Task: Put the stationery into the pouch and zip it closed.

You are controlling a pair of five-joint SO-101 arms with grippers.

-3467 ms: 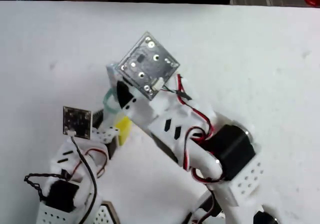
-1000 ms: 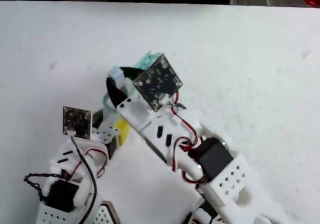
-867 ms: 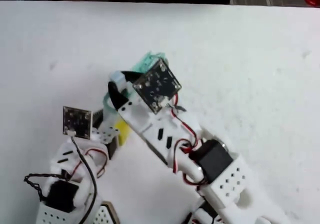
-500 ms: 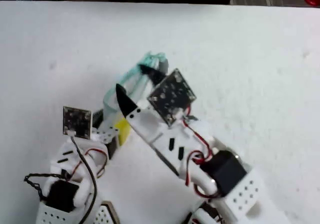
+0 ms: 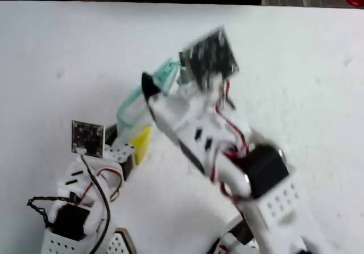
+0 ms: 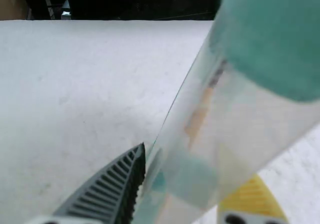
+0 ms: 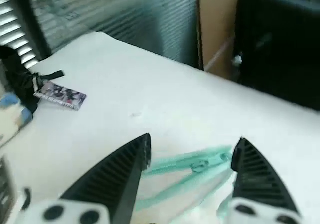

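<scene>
The pouch (image 5: 135, 105) is clear plastic with a teal zip edge and lies aslant on the white table. My left gripper (image 5: 132, 141) is shut on its near end. The pouch (image 6: 220, 134) runs between the grey fingertip (image 6: 117, 191) and the yellow finger (image 6: 250, 206), with blurred orange and teal shapes inside. My right gripper (image 5: 160, 82) hovers over the pouch's far end, open and holding nothing. The right wrist view shows its gripper (image 7: 192, 143) with black fingers spread above the teal zip edge (image 7: 192, 165).
White table (image 5: 296, 66) stretches free to the right and far side; its far edge (image 5: 170, 3) meets a dark room. A black object with a printed tag (image 7: 61, 94) lies off to one side in the right wrist view.
My right gripper has let go at the pouch's far end, opened, and risen up and away toward the far right. The left arm has kept still, holding the pouch.
</scene>
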